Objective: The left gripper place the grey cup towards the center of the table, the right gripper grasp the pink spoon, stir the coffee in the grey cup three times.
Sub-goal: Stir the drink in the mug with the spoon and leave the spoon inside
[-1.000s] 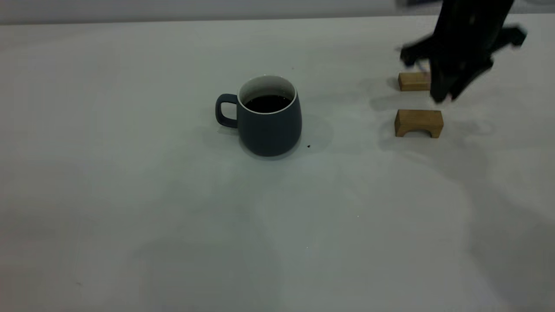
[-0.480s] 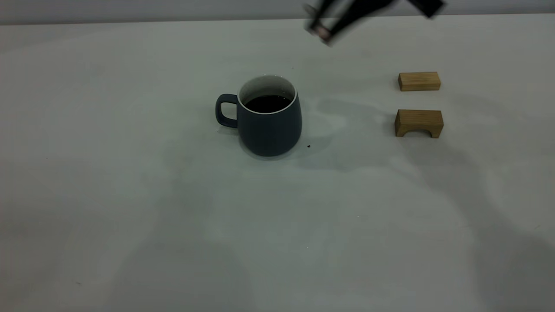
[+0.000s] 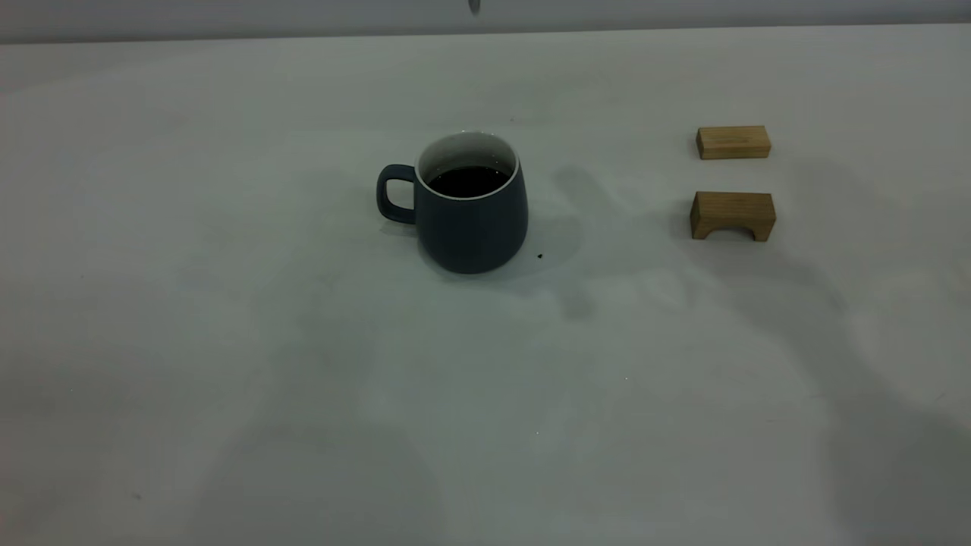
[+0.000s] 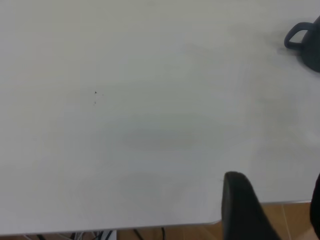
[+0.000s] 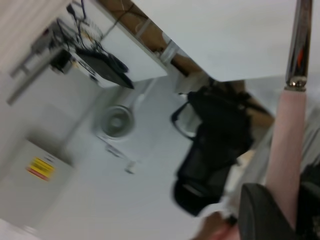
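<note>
The grey cup (image 3: 472,227) stands upright near the middle of the table (image 3: 227,364), handle to the left, with dark coffee (image 3: 468,180) inside. In the right wrist view my right gripper (image 5: 286,202) is shut on the pink spoon (image 5: 287,140), whose metal neck (image 5: 300,40) points away from the jaws. That gripper is above the exterior view's top edge, where only a sliver of grey metal (image 3: 474,6) shows over the cup. My left gripper (image 4: 277,210) hangs open over the table's edge, far from the cup (image 4: 306,40), nothing between its fingers (image 4: 240,205).
Two tan wooden blocks sit at the right: a flat one (image 3: 733,142) farther back and an arched one (image 3: 733,214) nearer. A tiny dark speck (image 3: 540,256) lies beside the cup. Bare table surrounds the cup.
My right gripper rose from beside the wooden blocks, swept left toward the cup and left the exterior view through its top. The cup and blocks have not moved.
</note>
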Motion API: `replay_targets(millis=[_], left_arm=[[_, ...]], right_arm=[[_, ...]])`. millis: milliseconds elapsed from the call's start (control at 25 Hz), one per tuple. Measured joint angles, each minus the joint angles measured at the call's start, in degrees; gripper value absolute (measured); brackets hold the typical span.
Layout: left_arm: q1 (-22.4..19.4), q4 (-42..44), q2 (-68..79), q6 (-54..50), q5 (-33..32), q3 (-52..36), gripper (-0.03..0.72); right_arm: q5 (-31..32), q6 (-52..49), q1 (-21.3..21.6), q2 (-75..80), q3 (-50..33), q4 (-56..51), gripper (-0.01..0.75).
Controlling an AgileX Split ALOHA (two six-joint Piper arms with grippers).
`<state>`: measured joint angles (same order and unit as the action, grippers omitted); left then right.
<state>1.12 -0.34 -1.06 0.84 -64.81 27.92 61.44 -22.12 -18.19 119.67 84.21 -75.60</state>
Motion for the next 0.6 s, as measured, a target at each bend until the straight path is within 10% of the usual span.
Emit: replay_targets(millis=[600], left_arm=[[0.0, 0.0, 0.0, 0.0, 0.0, 0.0, 0.406]], right_arm=[[-1.7, -4.9, -0.7, 13.0, 0.1, -8.4, 0.151]])
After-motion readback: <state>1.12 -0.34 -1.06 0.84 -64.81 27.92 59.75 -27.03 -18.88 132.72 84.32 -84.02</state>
